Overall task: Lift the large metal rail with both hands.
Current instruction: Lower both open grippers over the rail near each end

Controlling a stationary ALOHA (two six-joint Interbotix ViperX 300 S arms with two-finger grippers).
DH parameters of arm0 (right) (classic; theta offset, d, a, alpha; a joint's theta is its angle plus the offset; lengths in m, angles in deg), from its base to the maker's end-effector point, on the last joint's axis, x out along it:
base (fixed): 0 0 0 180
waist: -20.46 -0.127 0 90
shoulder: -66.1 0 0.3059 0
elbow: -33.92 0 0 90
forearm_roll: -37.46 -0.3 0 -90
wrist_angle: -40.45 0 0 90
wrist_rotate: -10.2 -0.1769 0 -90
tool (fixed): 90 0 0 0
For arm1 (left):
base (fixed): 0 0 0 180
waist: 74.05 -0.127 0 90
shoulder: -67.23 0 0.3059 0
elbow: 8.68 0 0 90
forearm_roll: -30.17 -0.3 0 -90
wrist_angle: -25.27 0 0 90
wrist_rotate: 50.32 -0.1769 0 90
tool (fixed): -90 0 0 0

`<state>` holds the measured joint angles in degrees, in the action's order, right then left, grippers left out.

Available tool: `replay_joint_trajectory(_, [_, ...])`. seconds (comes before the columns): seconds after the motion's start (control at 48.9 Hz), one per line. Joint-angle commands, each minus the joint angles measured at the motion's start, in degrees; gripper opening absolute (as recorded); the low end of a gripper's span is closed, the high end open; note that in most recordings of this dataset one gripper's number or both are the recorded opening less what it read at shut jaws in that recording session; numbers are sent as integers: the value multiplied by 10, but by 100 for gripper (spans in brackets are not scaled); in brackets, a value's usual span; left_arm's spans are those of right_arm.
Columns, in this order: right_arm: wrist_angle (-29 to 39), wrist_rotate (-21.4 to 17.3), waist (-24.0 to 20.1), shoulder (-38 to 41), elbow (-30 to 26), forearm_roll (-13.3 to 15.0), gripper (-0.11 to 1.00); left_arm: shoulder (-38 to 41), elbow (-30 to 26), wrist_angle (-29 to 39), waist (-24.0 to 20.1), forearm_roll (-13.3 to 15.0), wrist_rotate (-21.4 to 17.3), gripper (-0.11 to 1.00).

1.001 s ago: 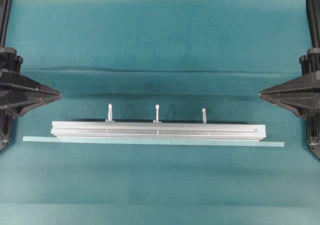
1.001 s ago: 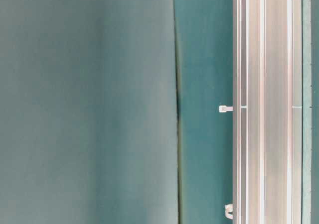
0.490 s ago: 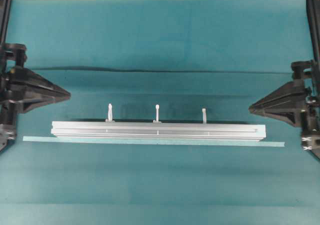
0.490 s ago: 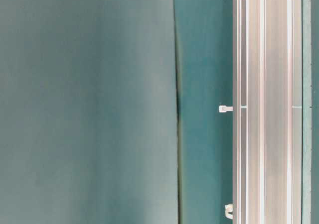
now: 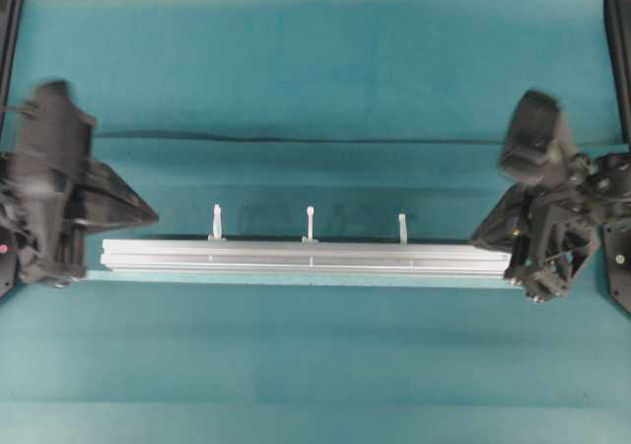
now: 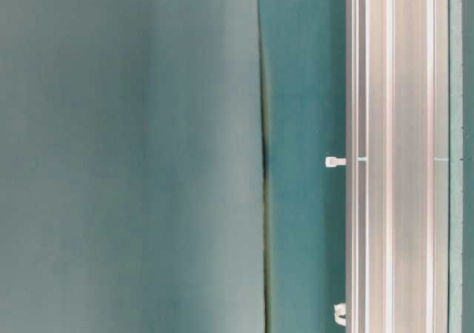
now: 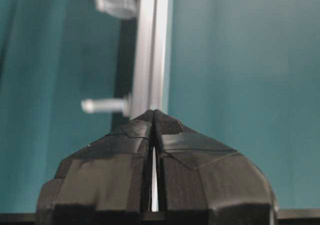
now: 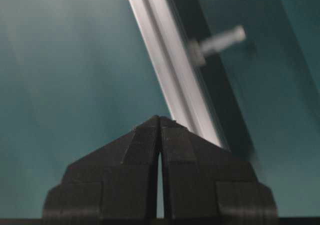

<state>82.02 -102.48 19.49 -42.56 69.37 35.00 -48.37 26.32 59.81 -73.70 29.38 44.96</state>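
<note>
Silver rail (image 5: 308,258) lies flat on the teal mat (image 5: 315,69) in the overhead view, lengthwise between the two grippers, cable ties (image 5: 310,223) standing off its far side. Left gripper (image 5: 150,215) has its tip just beside the rail's left end; right gripper (image 5: 478,237) sits close to the right end. Both are motion-blurred. Nothing is gripped or lifted.

Table-level view: only the rail (image 6: 392,155) and mat show; the rail looks flat on the mat. No gripper in sight.

Left wrist view: left gripper (image 7: 153,113) has its fingers pressed together, empty; the rail (image 7: 150,50) runs straight ahead from the tip.

Right wrist view: right gripper (image 8: 159,118) likewise pinched closed and empty; the rail (image 8: 172,70) passes ahead, slanting up to the left.

Judgement: approach only. Opening, grasping both ends and lifting all remain.
</note>
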Motion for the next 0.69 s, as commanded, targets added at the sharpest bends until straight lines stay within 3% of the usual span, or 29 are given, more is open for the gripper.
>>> replay_joint_trajectory(0.0, [38, 25, -11, 28, -27, 7, 0, 22, -30, 29, 6, -1, -2, -1])
replay_joint_trajectory(0.347, [103, 167, -5, 100, -91, 11, 0, 105, -83, 86, 9, -4, -8, -1])
replay_joint_trajectory(0.674, [132, 192, 3, 124, -106, 11, 5, 111, -86, 91, 13, -4, -8, -1])
